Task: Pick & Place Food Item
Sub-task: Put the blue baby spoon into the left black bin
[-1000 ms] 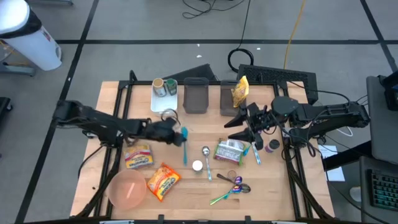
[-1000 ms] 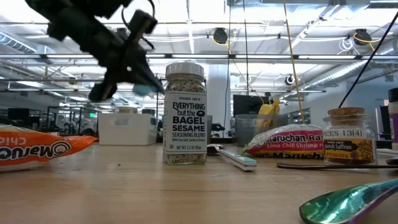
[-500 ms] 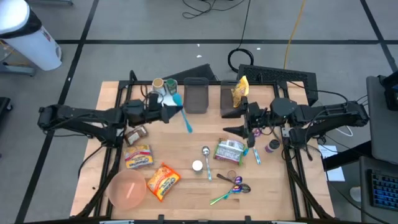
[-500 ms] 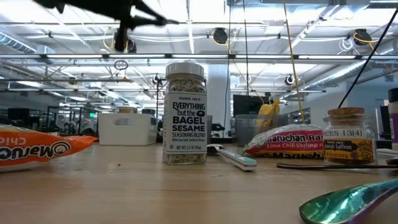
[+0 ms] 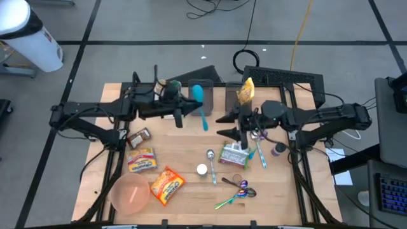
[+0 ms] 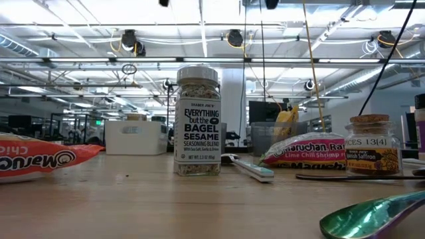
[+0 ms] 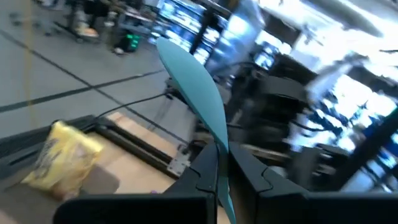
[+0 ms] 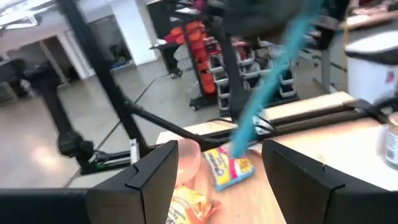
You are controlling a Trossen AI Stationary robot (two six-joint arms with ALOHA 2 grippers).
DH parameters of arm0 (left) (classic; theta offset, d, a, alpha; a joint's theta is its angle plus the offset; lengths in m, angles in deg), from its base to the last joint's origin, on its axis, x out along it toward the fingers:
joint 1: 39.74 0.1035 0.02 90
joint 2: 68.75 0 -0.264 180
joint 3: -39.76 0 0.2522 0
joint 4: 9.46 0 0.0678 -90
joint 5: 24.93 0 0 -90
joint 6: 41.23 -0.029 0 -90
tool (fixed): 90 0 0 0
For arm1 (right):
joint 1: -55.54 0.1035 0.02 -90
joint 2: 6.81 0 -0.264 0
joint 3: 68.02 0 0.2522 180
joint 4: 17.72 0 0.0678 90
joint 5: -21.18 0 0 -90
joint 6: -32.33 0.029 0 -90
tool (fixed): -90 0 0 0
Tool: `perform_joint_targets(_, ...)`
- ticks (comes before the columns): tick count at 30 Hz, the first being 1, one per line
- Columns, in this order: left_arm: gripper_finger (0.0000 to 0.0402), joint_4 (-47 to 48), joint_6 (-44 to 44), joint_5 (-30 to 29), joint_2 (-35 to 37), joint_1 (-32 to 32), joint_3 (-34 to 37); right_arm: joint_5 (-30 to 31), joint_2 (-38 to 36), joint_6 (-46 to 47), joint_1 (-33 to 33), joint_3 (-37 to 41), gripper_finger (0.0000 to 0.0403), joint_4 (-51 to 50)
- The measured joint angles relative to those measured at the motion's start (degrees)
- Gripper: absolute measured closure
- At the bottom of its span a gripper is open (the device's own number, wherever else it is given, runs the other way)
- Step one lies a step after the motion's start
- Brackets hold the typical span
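On the left side of the wooden desk [image 5: 191, 152], seen from above, lie a pink bowl [image 5: 130, 193], two orange-and-yellow noodle packets [image 5: 166, 184] and a small brown packet [image 5: 138, 136]. Above them the left arm reaches toward the middle of the desk, raised off the surface. The left pincer [image 5: 181, 110] is pressed together on the handle of a teal spatula [image 5: 200, 100], whose blade points toward the far edge, over the dark containers [image 5: 201, 98] there. The left wrist view shows the same hold: the dark fingers [image 7: 202, 174] pinch the handle and the blade rises clear of them.

Near the centre stand a seasoning jar [image 6: 197, 121] and a metal spoon [image 5: 210, 159]. Just right of these lies the Maruchan ramen packet [image 5: 235, 154], flat on the desk. The right pincer [image 5: 233, 126] hangs just beyond it with its fingers spread and nothing between them. A yellow snack bag [image 5: 245, 93] stands upright in a far container. Iridescent spoons [image 5: 236, 190] lie toward the near edge, and a saffron jar [image 6: 372, 145] stands at the right.
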Motion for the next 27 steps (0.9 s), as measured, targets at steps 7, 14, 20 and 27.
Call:
perform_joint_targets(7, 0.0387, 0.6, -5.6, 10.1, -6.2, 0.0, -8.7, -9.3, -0.1, 5.6, -4.8, 0.0, 0.0177, 1.3)
perform_joint_targets(14, 0.0387, 0.5, -7.7, 16.2, -9.5, 0.0, -12.8, -19.3, -0.1, 9.2, -6.8, 0.0, 0.0177, 9.3)
perform_joint_targets(20, 0.0387, -4.2, -8.5, 19.4, -10.0, 0.0, -12.9, -21.7, 0.5, 12.7, -7.9, 0.0, 0.0177, 10.5)
perform_joint_targets(27, 0.0387, -5.7, -9.2, 21.0, -10.0, 0.0, -12.9, -27.2, 4.3, 18.2, -7.9, 0.0, 0.0177, 19.1)
